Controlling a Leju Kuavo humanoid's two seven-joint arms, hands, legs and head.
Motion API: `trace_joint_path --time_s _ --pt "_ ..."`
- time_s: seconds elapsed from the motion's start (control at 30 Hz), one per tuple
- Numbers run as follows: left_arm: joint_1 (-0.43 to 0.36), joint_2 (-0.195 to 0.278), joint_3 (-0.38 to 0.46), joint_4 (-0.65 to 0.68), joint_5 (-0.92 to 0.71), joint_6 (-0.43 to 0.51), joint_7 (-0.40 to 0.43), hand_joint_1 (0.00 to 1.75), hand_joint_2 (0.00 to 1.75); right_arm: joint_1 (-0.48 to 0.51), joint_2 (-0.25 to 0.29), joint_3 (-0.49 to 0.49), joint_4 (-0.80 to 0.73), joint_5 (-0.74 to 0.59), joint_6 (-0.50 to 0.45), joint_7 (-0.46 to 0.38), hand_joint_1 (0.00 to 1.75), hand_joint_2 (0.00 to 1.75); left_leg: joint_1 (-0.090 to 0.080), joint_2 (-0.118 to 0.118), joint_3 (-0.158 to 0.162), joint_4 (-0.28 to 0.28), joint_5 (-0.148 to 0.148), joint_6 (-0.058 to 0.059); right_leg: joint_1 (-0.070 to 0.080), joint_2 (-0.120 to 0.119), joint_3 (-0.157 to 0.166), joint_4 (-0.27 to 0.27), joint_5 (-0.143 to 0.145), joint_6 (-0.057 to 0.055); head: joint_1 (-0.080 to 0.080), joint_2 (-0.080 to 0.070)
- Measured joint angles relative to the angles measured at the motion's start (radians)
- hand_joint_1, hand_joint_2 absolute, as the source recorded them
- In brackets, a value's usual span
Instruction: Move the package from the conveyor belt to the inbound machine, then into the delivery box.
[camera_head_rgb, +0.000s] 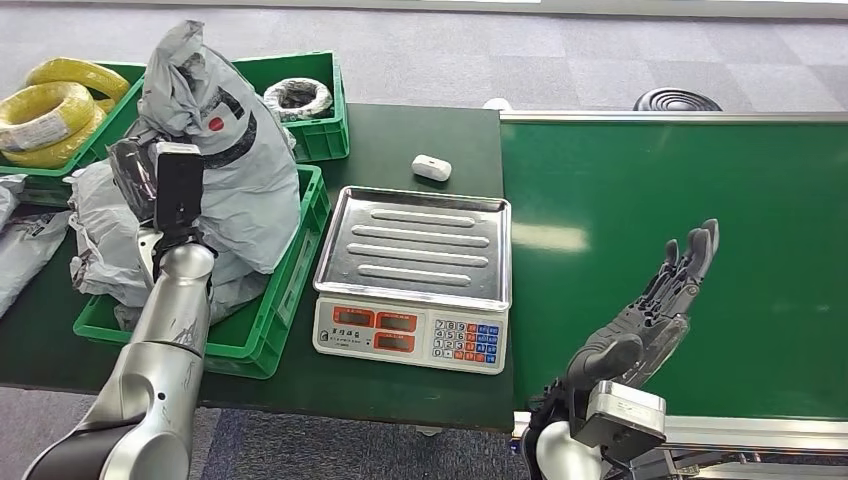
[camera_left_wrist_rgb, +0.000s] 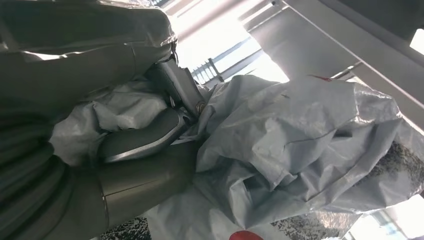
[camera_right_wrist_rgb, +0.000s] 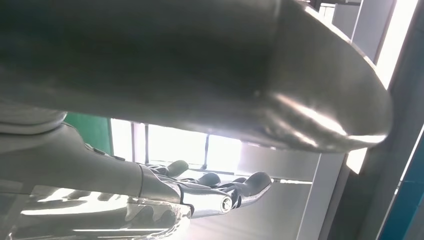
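Observation:
A crumpled grey plastic package (camera_head_rgb: 225, 140) stands over the green crate (camera_head_rgb: 292, 285) on the left side of the table. My left hand (camera_head_rgb: 135, 170) grips its near side. In the left wrist view the thumb (camera_left_wrist_rgb: 142, 139) and fingers (camera_left_wrist_rgb: 175, 85) pinch the grey package (camera_left_wrist_rgb: 300, 140). More grey bags (camera_head_rgb: 100, 235) lie in the crate beneath it. The scale (camera_head_rgb: 412, 275), with a bare steel pan, stands right of the crate. My right hand (camera_head_rgb: 660, 295) hovers over the green conveyor belt (camera_head_rgb: 680, 190), its fingers (camera_right_wrist_rgb: 220, 190) stretched out and holding nothing.
A second green crate (camera_head_rgb: 318, 135) at the back holds a coil of wire; yellow cable coils (camera_head_rgb: 50, 110) fill a bin at far left. A small white object (camera_head_rgb: 431, 167) lies behind the scale. A loose grey bag (camera_head_rgb: 25, 250) lies at the left edge.

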Motion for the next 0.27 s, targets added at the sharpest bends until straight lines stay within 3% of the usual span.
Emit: trace_joint_path --time_s 0.27 --pt "-0.038 0.036 0.154 0.133 -0.056 0.0 0.01 1.64 1.75 0.005 0.0 -0.005 -0.01 0.002 0.0 0.0 0.0 0.0 0.0 0.0 0.0 0.0 0.0 0.0 0.0 0.0 0.0 0.0 0.0 0.0 0.0 0.0"
